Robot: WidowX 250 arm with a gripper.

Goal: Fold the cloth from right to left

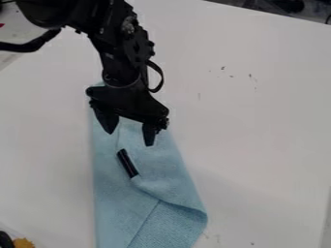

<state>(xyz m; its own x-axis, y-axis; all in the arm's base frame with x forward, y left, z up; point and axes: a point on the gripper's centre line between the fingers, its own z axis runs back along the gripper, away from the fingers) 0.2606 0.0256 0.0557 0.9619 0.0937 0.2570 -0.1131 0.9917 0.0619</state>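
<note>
The light blue cloth (pixel 119 208) lies lengthwise on the white table, left of centre, and runs to the view's bottom edge. Part of it is folded over, with a rounded fold along its lower right side. A short black strip (pixel 127 163) rests on the cloth near its middle. Over the cloth's upper part hangs my gripper (pixel 130 139), open, its two fingers apart and pointing down, with nothing between them. The black strip is just below the gripper in the view. The arm hides part of the cloth's top end.
The white table (pixel 265 131) carries a few small dark marks at the upper right. At the bottom left corner are a yellow-orange object (pixel 23 243) and a black item beside it. The table's far edge crosses the top right, with dark things beyond.
</note>
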